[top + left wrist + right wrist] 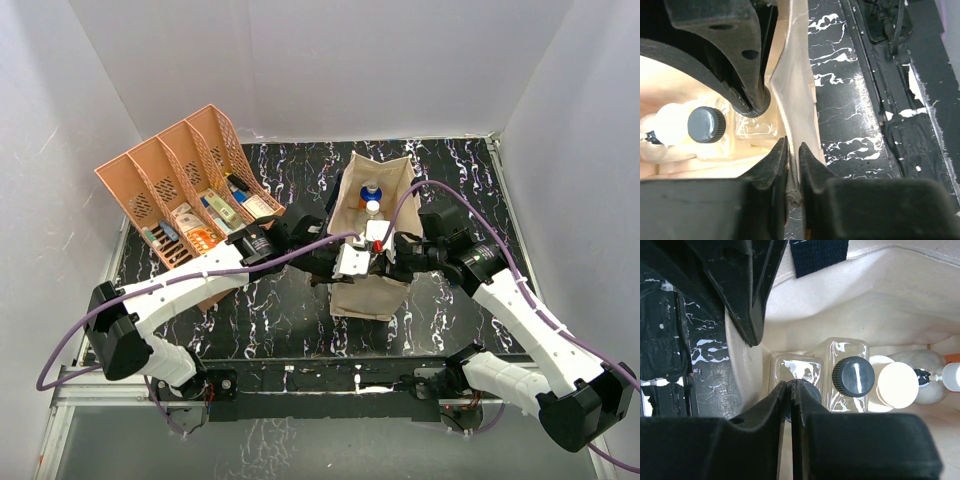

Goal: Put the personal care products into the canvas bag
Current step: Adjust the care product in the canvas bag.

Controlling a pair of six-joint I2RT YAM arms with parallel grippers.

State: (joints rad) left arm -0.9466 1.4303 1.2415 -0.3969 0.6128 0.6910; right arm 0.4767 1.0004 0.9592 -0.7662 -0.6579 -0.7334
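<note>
With the left gripper pinching the canvas bag wall and the right gripper pressed together inside, a snagged exit could topple it.

Counting one bag and one tray. Counting four slots in tray. Counting two arms: left arm, right arm. Counting two grippers: left gripper, right gripper. Counting two purple cables, one per arm. Looking inside bag from right wrist view: counting three clear bottles and two dark caps, second cap half hidden under right gripper. Also counting one cream round lid and one small white cap at frame edge. Seeing only two tops from overhead: one blue cap, one white cap. Not getting a firm count on packets in tray, too small.
</note>
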